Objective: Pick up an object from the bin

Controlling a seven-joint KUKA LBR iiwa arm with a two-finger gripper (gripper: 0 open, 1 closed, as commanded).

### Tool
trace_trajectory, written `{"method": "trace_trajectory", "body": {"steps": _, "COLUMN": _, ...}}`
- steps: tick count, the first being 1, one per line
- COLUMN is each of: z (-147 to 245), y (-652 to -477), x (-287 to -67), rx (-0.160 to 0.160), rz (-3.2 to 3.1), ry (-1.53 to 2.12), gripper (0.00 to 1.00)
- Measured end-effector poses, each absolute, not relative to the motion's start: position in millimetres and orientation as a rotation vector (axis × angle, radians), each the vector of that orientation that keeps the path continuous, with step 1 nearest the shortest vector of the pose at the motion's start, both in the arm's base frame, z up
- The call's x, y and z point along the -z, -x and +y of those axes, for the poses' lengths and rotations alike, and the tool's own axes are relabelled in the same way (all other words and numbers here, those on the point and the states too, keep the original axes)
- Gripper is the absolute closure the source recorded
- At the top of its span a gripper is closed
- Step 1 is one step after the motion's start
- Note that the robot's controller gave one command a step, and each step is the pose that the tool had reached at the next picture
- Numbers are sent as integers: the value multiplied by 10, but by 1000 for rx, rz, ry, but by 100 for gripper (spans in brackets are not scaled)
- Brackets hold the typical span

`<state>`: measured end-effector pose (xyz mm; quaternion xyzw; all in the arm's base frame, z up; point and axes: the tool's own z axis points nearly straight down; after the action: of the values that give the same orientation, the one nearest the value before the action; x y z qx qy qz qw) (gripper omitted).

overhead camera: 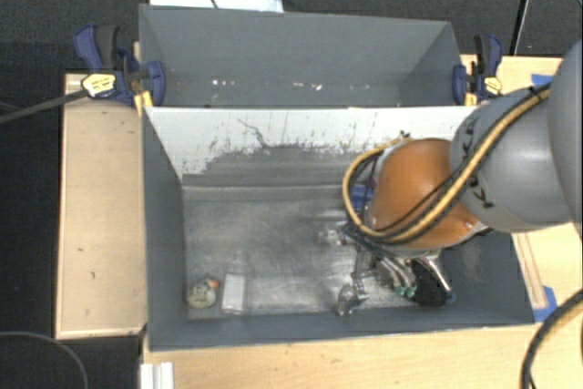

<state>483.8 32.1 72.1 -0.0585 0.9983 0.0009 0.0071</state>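
Note:
My gripper (352, 290) is low over the bin floor at the front, right of the middle, under the arm's orange cover. Just to its right lies a dark thing with a green spot (424, 285), partly hidden by the arm. Whether the gripper touches it I cannot tell. A small blue thing (362, 195) peeks out behind the cover, near the back wall.
In the front left corner of the bin lie a small round greyish-yellow thing (202, 291) and a pale flat rectangular piece (233, 292), side by side. The arm and its cables cover the bin's right part.

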Motion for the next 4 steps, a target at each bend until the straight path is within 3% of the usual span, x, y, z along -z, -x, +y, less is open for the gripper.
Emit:
{"method": "trace_trajectory", "body": {"steps": 1, "z": -6, "y": -4902, "x": -711, "rx": 0, "rz": 3132, "ry": 161, "gripper": 0}}
{"method": "trace_trajectory", "body": {"steps": 2, "z": 336, "y": -5443, "x": -1032, "rx": -3, "rz": 3121, "ry": 243, "gripper": 0}}
{"method": "trace_trajectory", "body": {"steps": 3, "z": -63, "y": -5047, "x": -1348, "rx": 1, "rz": 3131, "ry": -241, "gripper": 0}}
{"method": "trace_trajectory", "body": {"steps": 4, "z": -170, "y": -4864, "x": -696, "rx": -1, "rz": 3134, "ry": -136, "gripper": 0}}
